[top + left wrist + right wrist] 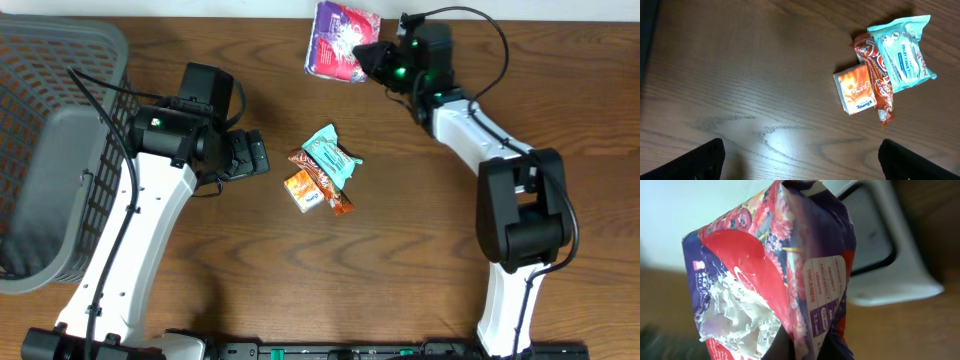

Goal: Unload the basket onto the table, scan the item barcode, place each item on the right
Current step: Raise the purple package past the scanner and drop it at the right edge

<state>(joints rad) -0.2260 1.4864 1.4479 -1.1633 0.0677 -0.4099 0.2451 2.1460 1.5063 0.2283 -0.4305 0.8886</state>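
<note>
right wrist: purple packet lengthwise, straight out from right claw

white arm links, black joints — green lights, loose black cables.

I read this as mock shop checkout: wood table, grey basket at left, small packs mid-table, purple pack at far edge.
</note>
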